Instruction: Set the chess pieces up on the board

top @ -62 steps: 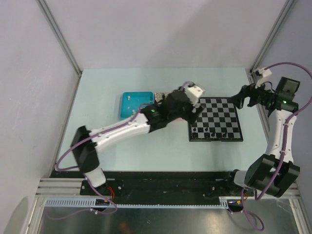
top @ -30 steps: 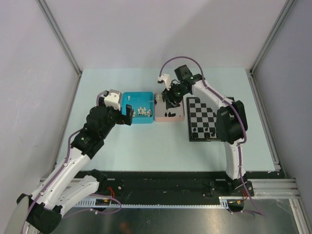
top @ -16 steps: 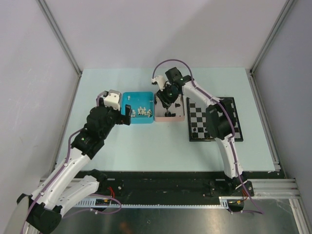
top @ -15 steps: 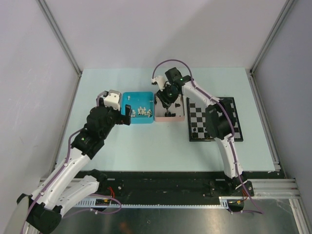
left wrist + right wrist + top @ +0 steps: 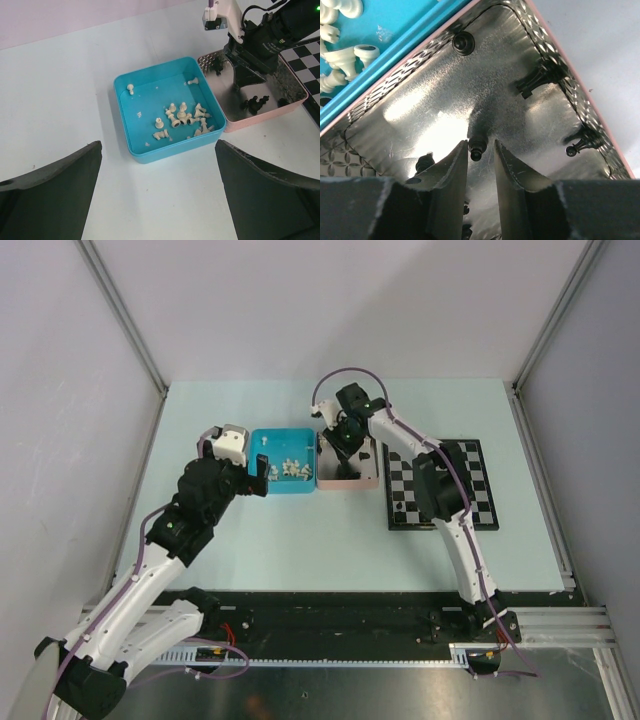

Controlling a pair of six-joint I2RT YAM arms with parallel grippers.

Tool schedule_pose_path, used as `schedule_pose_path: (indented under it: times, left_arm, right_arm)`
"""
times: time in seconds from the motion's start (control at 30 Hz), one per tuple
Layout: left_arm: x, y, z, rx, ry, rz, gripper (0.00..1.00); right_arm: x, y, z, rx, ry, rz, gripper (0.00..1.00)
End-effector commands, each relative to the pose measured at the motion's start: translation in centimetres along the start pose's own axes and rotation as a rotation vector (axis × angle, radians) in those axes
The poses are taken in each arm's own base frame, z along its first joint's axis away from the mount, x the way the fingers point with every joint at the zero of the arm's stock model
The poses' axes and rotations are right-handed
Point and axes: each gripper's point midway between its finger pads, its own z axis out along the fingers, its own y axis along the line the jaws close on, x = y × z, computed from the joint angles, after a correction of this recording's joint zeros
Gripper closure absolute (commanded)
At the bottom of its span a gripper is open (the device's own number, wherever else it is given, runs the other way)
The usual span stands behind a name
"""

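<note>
Board (image 5: 479, 485) lies just right of pink tray (image 5: 261, 113), part hidden by right arm (image 5: 440, 492). Right gripper (image 5: 481, 144) down in pink tray, jaws narrowed either side of black piece (image 5: 476, 149); contact unclear, possibly touching one finger. More black pieces (image 5: 540, 80) scattered in tray. Left gripper (image 5: 262, 476) spread wide, empty, hovering near blue tray (image 5: 125, 127) holding white pieces (image 5: 182, 117).

Bright even light; soft shadows; glare on the pink tray (image 5: 420, 117); sharp focus

blue tray (image 5: 147, 102) — open from above | pink tray (image 5: 270, 111) — right gripper (image 5: 481, 145) inside (black pieces (image 5: 540, 80) scattered around)
</note>
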Motion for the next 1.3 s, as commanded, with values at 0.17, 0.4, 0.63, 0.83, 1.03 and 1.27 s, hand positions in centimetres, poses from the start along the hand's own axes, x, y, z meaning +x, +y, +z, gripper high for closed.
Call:
schedule_pose_path:
  times: [0.17,0.4,0.63,0.83,1.03,1.27]
  left_arm:
    - [-0.9,0.7,-0.1,-0.023,-0.035,0.032,0.0]
    - [-0.8,0.8,-0.2,-0.031,-0.036,0.035,0.0]
    - [-1.0,0.8,-0.3,-0.028,-0.041,0.034,0.0]
    - [-0.9,0.8,-0.3,-0.028,-0.039,0.037,0.0]
    - [-0.9,0.7,-0.3,-0.022,-0.039,0.036,0.0]
    - [-1.0,0.7,-0.3,-0.019,-0.041,0.04,0.0]
  right_arm:
    - [-1.4,0.0,-0.4,-0.013,-0.025,-0.008,0.89]
    - [-4.2,1.4,-5.5,-0.056,-0.121,-0.066,0.98]
    - [-6.2,4.2,-15.9,-0.154,-0.306,-0.141,0.99]
    - [-3.2,5.1,-22.2,-0.14,-0.363,-0.124,0.98]
    - [2.2,3.7,-25.3,-0.068,-0.357,-0.035,0.98]
    - [7.4,1.6,-27.5,-0.005,-0.359,0.102,0.97]
